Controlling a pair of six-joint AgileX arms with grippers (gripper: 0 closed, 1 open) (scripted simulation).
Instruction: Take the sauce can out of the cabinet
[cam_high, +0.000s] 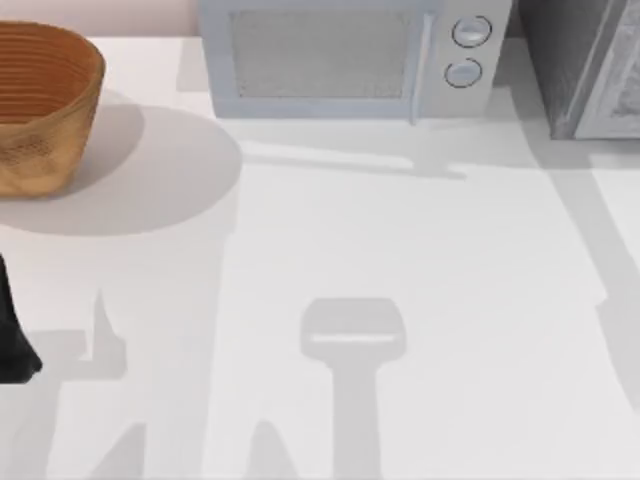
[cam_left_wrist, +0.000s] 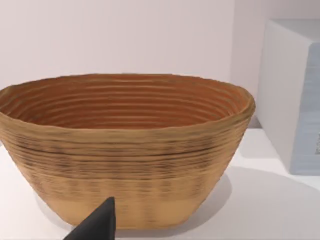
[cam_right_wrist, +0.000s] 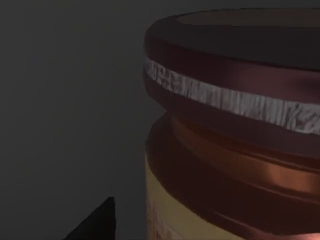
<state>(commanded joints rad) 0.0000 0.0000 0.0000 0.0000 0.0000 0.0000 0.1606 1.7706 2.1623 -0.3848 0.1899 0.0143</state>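
Note:
The sauce can (cam_right_wrist: 235, 150) looms very close in the right wrist view, with a dark maroon lid, a reddish band and a pale tan label below. It stands upright in a dark grey space. A dark tip of my right gripper (cam_right_wrist: 95, 225) shows beside the can, and I cannot tell whether it touches it. The cabinet (cam_high: 585, 65) is a grey speckled box at the table's far right corner, partly cut off by the top view's edge. My left gripper (cam_high: 15, 345) is parked at the left edge of the table, facing the basket.
A woven brown basket (cam_high: 40, 105) stands at the far left. A pale blue-grey microwave (cam_high: 340, 60) with two round knobs sits at the back middle, between the basket and the cabinet. Arm shadows fall across the white table (cam_high: 400, 230).

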